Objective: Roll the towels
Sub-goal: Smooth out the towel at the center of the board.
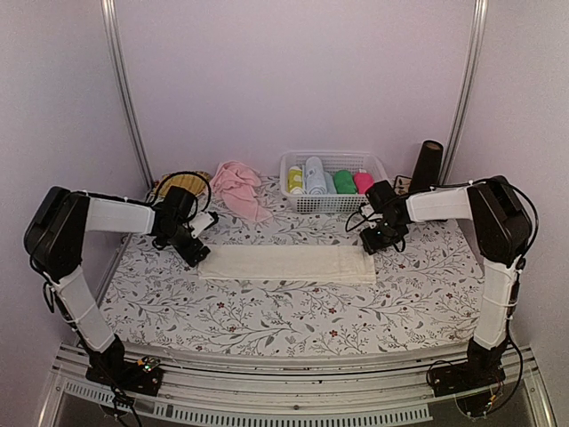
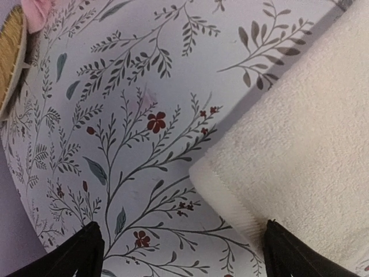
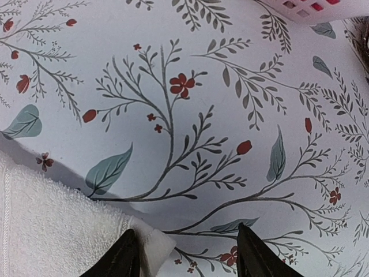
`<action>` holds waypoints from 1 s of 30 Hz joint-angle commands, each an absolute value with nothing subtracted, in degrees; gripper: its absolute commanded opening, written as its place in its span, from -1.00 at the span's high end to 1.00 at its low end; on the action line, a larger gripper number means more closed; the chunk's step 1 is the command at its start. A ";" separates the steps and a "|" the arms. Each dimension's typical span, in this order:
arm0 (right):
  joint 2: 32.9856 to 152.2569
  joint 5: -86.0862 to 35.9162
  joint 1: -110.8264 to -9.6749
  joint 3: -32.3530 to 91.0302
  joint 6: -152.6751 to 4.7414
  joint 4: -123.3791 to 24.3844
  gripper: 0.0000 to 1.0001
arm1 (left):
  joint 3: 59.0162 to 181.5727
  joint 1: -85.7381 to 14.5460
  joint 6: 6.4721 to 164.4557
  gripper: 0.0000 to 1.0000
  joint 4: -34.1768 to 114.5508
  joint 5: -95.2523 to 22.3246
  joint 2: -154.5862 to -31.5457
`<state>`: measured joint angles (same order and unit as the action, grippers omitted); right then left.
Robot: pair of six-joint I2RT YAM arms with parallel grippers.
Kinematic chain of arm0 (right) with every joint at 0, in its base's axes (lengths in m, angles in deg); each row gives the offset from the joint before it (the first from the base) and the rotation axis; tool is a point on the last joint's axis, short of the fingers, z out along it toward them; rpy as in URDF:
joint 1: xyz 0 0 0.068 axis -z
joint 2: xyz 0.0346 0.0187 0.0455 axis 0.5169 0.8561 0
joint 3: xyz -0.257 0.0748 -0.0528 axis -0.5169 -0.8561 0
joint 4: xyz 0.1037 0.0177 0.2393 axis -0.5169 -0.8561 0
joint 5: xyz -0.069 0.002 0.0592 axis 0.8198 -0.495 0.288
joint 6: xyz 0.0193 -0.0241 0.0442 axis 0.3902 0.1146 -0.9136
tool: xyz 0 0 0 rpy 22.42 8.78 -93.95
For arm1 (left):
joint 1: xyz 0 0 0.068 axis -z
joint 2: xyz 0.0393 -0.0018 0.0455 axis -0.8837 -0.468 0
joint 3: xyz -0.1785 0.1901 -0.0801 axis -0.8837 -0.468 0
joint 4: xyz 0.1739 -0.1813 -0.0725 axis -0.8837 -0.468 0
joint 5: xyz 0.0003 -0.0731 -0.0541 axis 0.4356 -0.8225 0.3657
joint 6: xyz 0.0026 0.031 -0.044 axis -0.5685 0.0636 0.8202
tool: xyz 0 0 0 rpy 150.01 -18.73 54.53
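Observation:
The cream towel lies flat as a long strip across the middle of the flowered tabletop. The pink towel sits crumpled at the back, left of the basket. My left gripper hangs at the strip's left end, open wide. In the left wrist view the towel's corner reaches under the right finger, and only bare table lies between the jaws. My right gripper is at the strip's right end, open. The towel's corner tip sticks out beside its left finger.
A white basket at the back holds several coloured towel rolls. A dark cylinder stands right of it. A woven round piece lies at the back left, behind the left gripper. The booth walls close in on both sides.

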<state>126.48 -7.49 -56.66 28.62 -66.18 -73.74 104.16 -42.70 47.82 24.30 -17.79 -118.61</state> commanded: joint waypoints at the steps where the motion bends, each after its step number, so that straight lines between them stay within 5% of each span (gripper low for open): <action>1: 121.36 -7.81 -57.01 27.51 -66.49 -77.28 -0.22 | 110.64 -43.44 49.37 -0.93 19.71 -19.05 -115.06; 17: 100.70 -21.47 -57.27 6.84 -75.44 -68.39 -0.32 | 111.81 -43.11 47.45 -0.93 26.18 -20.05 -121.86; 30: 102.28 -25.09 -57.29 -0.33 -81.74 -59.66 -0.15 | 109.08 -44.37 46.18 -0.93 30.68 -15.76 -123.36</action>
